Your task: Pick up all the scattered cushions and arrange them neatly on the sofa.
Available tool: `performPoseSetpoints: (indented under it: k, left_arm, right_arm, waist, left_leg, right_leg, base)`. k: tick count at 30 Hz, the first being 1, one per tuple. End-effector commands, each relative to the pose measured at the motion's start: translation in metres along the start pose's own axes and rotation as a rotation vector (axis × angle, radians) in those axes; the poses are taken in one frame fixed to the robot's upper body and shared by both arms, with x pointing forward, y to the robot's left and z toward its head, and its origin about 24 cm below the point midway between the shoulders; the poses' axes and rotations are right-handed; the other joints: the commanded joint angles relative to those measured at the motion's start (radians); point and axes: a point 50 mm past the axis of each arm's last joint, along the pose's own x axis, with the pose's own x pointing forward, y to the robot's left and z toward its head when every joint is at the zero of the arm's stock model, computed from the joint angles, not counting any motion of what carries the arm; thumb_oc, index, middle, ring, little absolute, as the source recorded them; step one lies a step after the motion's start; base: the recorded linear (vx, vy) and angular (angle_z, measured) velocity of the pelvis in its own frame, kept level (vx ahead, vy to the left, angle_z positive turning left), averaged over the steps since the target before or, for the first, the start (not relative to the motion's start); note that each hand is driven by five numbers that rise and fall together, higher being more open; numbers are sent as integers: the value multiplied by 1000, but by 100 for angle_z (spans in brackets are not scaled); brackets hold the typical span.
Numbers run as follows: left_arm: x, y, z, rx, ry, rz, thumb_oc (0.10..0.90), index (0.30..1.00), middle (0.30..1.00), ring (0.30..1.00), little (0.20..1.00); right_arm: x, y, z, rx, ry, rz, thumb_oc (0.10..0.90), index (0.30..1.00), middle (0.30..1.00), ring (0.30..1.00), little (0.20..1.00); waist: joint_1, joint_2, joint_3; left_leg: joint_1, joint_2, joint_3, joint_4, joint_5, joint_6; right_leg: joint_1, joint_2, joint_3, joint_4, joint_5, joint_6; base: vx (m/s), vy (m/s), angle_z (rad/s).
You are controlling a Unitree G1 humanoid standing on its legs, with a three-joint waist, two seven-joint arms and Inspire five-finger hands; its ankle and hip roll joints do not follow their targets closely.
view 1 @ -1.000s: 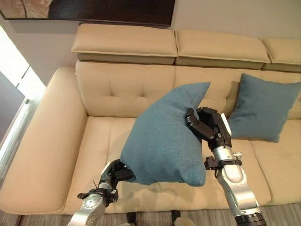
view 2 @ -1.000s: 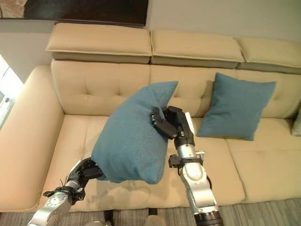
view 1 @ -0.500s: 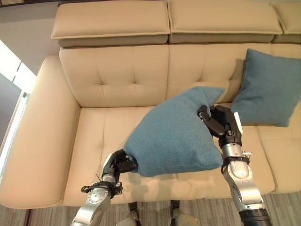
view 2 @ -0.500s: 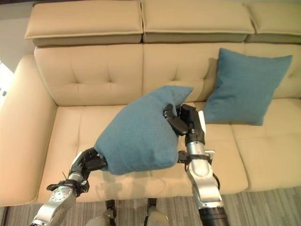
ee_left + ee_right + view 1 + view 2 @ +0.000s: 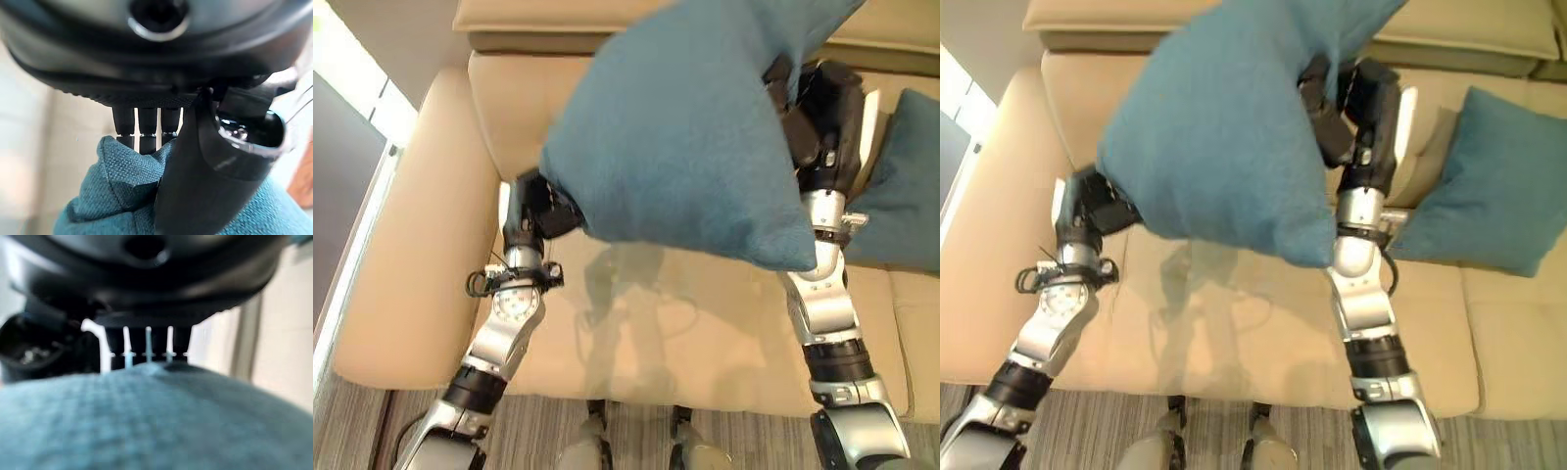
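- Both hands are gripping the soft teal fabric cushion [image 5: 685,127] above the beige sofa's [image 5: 411,284] seat.
- Left hand [image 5: 540,208] is pinching a corner, right hand [image 5: 815,117] is clamping the opposite edge.
- It's looking light and floppy, so corners are probably the best hold.

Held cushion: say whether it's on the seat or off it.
Off: cushion hangs above the seat, pinched between both hands.

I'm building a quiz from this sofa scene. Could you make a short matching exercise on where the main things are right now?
Things:
1. left hand
2. right hand
3. held cushion
4. second cushion

Places:
A. leaning against the sofa backrest
B. gripping the held cushion's right side
C. raised above the seat
D. gripping the held cushion's lower left corner

Pairs: 1-D, 2-B, 3-C, 4-A
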Motion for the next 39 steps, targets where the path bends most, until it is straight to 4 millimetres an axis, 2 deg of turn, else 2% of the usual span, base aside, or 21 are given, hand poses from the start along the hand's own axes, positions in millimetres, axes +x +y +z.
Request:
performPoseSetpoints:
  k: [1, 2, 3, 4, 5, 7, 9, 11, 12, 15, 17, 20, 21, 22, 23, 24, 26, 28, 29, 33, 39]
  left_arm:
    - [16, -55, 164, -194, -803, -174, 400, 300, 300, 300, 300]
    - [22, -58, 167, -184, -802, -174, 400, 300, 300, 300, 300]
    - [38, -65, 177, -139, -802, -152, 400, 300, 300, 300, 300]
    - [38, -66, 179, -140, -807, -152, 400, 300, 300, 300, 300]
    - [54, -71, 189, -105, -794, -129, 400, 300, 300, 300, 300]
    - [65, -72, 195, -73, -781, -106, 400, 300, 300, 300, 300]
    - [71, -75, 203, -64, -778, -114, 400, 300, 300, 300, 300]
    - [88, -86, 208, -8, -719, -109, 706, 759, 759, 759, 759]
    - [94, -88, 209, 26, -694, -113, 800, 900, 900, 900, 900]
    - [101, -94, 195, 80, -609, -150, 800, 900, 900, 900, 900]
    - [100, -99, 172, 92, -534, -202, 800, 900, 900, 900, 900]
    - [97, -102, 163, 93, -511, -227, 800, 900, 900, 900, 900]
    - [91, -107, 138, 79, -439, -267, 800, 900, 900, 900, 900]
    - [91, -107, 138, 79, -439, -267, 800, 900, 900, 900, 900]
    - [86, -109, 124, 75, -404, -291, 800, 900, 900, 900, 900]
    - [76, -110, 100, 80, -342, -322, 800, 900, 900, 900, 900]
    - [67, -106, 73, 93, -269, -338, 800, 900, 900, 900, 900]
    - [59, -105, 52, 88, -200, -346, 800, 900, 900, 900, 900]
    - [59, -105, 52, 88, -199, -347, 800, 900, 900, 900, 900]
    - [40, -89, 5, 66, -34, -332, 800, 900, 900, 900, 900]
    - [38, -63, -5, 164, -28, -320, 800, 900, 900, 900, 900]
  right_arm:
    - [32, 29, 53, -23, -309, 32, 400, 300, 300, 300, 300]
    - [40, 29, 49, -68, -291, 26, 400, 300, 300, 300, 300]
    - [60, 26, 41, -132, -229, -18, 400, 300, 300, 300, 300]
    - [62, 26, 42, -131, -234, -20, 400, 300, 300, 300, 300]
    - [84, 21, 34, -185, -153, -48, 482, 422, 422, 422, 422]
    - [96, 17, 31, -242, -108, -40, 800, 900, 900, 900, 900]
    - [109, 13, 34, -281, -84, -30, 800, 900, 900, 900, 900]
    - [127, 3, 37, -304, -11, -58, 800, 900, 900, 900, 900]
    - [132, 0, 40, -283, 3, -69, 800, 900, 900, 900, 900]
    - [135, -5, 43, -259, 19, -77, 800, 900, 900, 900, 900]
    - [133, -5, 40, -275, 22, -40, 800, 900, 900, 900, 900]
    - [132, -5, 38, -280, 25, -27, 800, 900, 900, 900, 900]
    - [128, -7, 31, -287, 45, -17, 800, 900, 900, 900, 900]
    - [128, -7, 30, -287, 45, -17, 800, 900, 900, 900, 900]
    - [125, -9, 27, -296, 52, -9, 800, 900, 900, 900, 900]
    - [119, -16, 17, -312, 73, -4, 800, 900, 900, 900, 900]
    - [108, -26, 0, -330, 121, 1, 800, 900, 900, 900, 900]
    - [98, -32, -15, -348, 171, 17, 800, 900, 900, 900, 900]
    - [98, -32, -16, -349, 172, 17, 800, 900, 900, 900, 900]
    - [62, -41, -57, -375, 308, 71, 800, 900, 900, 900, 900]
    - [37, -46, -74, -373, 352, 87, 800, 900, 900, 900, 900]
  waist:
    - [21, -39, -69]
    - [24, -43, -66]
    - [30, -49, -55]
    - [30, -48, -53]
    - [33, -55, -51]
    - [35, -57, -46]
    - [34, -57, -38]
    - [26, -56, -21]
    - [20, -54, -16]
    - [8, -50, -2]
    - [0, -50, 6]
    - [-1, -49, 7]
    - [-4, -48, 13]
    - [-4, -48, 13]
    - [-6, -47, 16]
    - [-9, -46, 23]
    - [-13, -44, 30]
    - [-15, -43, 32]
    - [-15, -43, 31]
    - [-19, -39, 51]
    - [-21, -34, 51]
  left_leg:
    - [-9, -7, -29, 1, -95, -52]
    - [-16, -6, -31, 1, -97, -55]
    - [-46, -6, -36, 1, -88, -64]
    - [-53, -7, -37, 1, -81, -63]
    - [-78, -6, -40, 1, -83, -69]
    - [-101, -8, -41, 1, -75, -73]
    - [-121, -7, -41, 1, -70, -76]
    - [-167, -10, -50, 1, -56, -81]
    - [-181, -12, -53, 1, -55, -80]
    - [-212, -12, -58, 1, -50, -82]
    - [-230, -15, -57, 1, -46, -81]
    - [-231, -15, -54, 1, -47, -80]
    - [-232, -15, -50, 1, -47, -79]
    - [-232, -15, -50, 1, -47, -79]
    - [-232, -15, -49, 1, -47, -80]
    - [-236, -17, -47, 1, -46, -80]
    - [-238, -17, -45, 1, -47, -80]
    - [-240, -17, -42, 1, -47, -81]
    - [-240, -17, -42, 1, -47, -81]
    - [-234, -13, -35, 1, -45, -81]
    - [-225, -8, -30, 1, -46, -82]
  right_leg:
    - [-22, 23, 52, 34, -117, 38]
    - [-30, 25, 52, 30, -116, 40]
    - [-53, 30, 53, 11, -100, 43]
    - [-58, 29, 52, 10, -94, 42]
    - [-84, 32, 54, 5, -91, 51]
    - [-107, 35, 53, 5, -85, 57]
    - [-127, 37, 54, 5, -83, 59]
    - [-169, 43, 56, 5, -75, 63]
    - [-185, 44, 58, 5, -70, 65]
    - [-218, 46, 56, 5, -64, 68]
    - [-238, 46, 58, 5, -60, 67]
    - [-244, 46, 59, 5, -58, 67]
    - [-248, 45, 60, 5, -58, 65]
    - [-248, 45, 60, 5, -58, 65]
    - [-250, 44, 61, 5, -56, 65]
    - [-255, 43, 61, 5, -53, 65]
    - [-260, 41, 62, 5, -50, 65]
    - [-261, 40, 60, 5, -49, 65]
    - [-262, 40, 60, 5, -49, 65]
    - [-261, 41, 62, 5, -48, 63]
    - [-255, 42, 64, 5, -50, 63]
  base:
    - [15, -40, 16]
    - [4, -68, 18]
    - [-4, -54, 15]
    - [-3, -64, 16]
    - [-15, -25, 11]
    - [-4, -46, 8]
    - [-8, -46, 4]
    - [-7, -47, 8]
    - [-10, -21, 11]
    - [2, -4, 5]
    - [8, -7, -4]
    - [0, 0, 0]
    - [0, 0, 0]
    - [1, 11, 3]
    - [0, 0, 0]
    - [0, 0, 0]
    - [-1, 7, -2]
    - [0, 0, 0]
    - [0, 0, 0]
    - [-46, 4, -4]
    - [-36, 0, 10]
